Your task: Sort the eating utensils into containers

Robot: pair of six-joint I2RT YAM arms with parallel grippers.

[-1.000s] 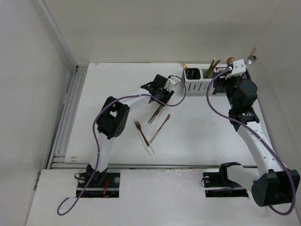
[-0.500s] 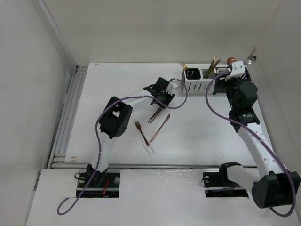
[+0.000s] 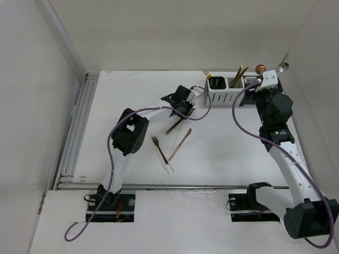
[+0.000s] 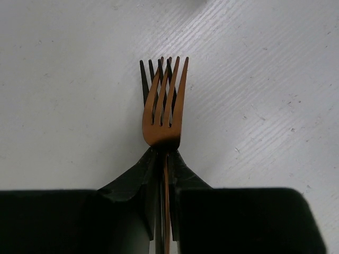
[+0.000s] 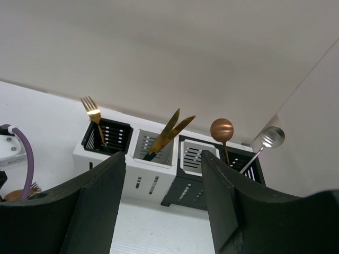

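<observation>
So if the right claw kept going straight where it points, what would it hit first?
Probably the back wall: the open right gripper points about level, too high to hit the containers. How far off it is, I cannot tell.

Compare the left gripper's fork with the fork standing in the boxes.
The copper fork is clamped in the left gripper over the table; the gold fork stands tines-up in an end box. The copper fork is reddish, the gold fork yellow. Both are slim metal forks.

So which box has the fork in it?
The box at the row's left end: a gold fork stands in it. Its neighbour holds gold knives; spoons stand at the right end.
</observation>
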